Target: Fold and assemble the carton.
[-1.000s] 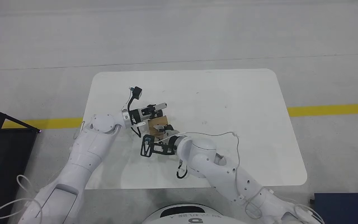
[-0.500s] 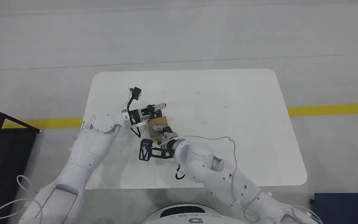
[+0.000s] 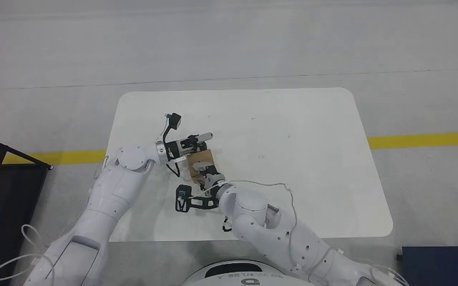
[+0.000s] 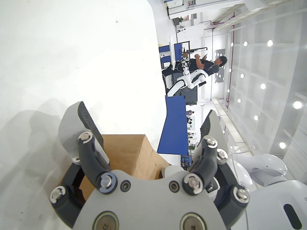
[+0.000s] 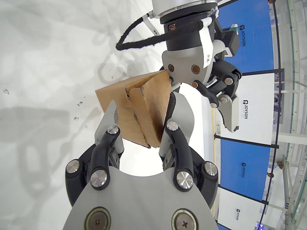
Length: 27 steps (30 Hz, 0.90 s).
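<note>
Two grippers crowd one small brown carton (image 3: pixel 203 157), so good luck seeing all of it from above. A broad brown face of it shows between them, toward the left-middle of the white table (image 3: pixel 308 136).

As far as I can make out, the right gripper (image 5: pixel 144 101) is part open around it, a finger on each side and the flaps with their raw corrugated edges between the pads. Meanwhile the left gripper (image 4: pixel 147 123) is spread wide and holding nothing. One finger (image 4: pixel 72 125) sits right up against the carton's side and the other sticks out in free air. Can't tell if that near finger actually touches the cardboard.

From the left wrist, the gripper body cuts off the lower part of the carton, and from the right wrist its far side is hidden. Also can't say whether the carton's bottom rests on the table or is lifted a bit.

Table top is plain white with rounded corners and a few tiny dark specks (image 5: pixel 77 118). The floor (image 3: pixel 215 43) is grey with a yellow stripe (image 3: pixel 415 140). Past the table there are blue partition panels (image 5: pixel 247 51) and a white gridded ceiling (image 4: pixel 263 96) dotted with round lights.
</note>
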Motion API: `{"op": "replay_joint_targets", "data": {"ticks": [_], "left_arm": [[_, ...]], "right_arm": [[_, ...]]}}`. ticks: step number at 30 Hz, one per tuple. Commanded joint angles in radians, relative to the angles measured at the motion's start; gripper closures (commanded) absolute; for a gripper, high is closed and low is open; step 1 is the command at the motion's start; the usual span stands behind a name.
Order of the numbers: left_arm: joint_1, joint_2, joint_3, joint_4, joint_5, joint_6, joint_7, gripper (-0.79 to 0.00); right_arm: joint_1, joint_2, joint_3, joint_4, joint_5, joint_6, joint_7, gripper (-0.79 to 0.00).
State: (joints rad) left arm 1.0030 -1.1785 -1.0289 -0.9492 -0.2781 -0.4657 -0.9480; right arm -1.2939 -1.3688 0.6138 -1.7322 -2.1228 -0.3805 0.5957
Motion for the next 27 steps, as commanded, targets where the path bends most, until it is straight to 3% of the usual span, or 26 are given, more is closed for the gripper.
{"op": "replay_joint_targets", "data": {"ticks": [1,17,27], "left_arm": [[0.000,0.000,0.000,0.000,0.001,0.004,0.000,-0.785],[-0.001,0.000,-0.002,-0.005,0.007,0.029,-0.006,-0.785],[-0.002,-0.002,-0.001,0.003,0.005,0.028,-0.005,-0.785]], "right_arm": [[0.001,-0.002,-0.005,0.007,-0.008,-0.004,0.000,-0.391],[-0.008,-0.020,-0.020,0.009,-0.078,0.036,-0.014,-0.391],[-0.074,-0.002,0.090,-0.079,0.081,0.008,-0.116,-0.474]]}}
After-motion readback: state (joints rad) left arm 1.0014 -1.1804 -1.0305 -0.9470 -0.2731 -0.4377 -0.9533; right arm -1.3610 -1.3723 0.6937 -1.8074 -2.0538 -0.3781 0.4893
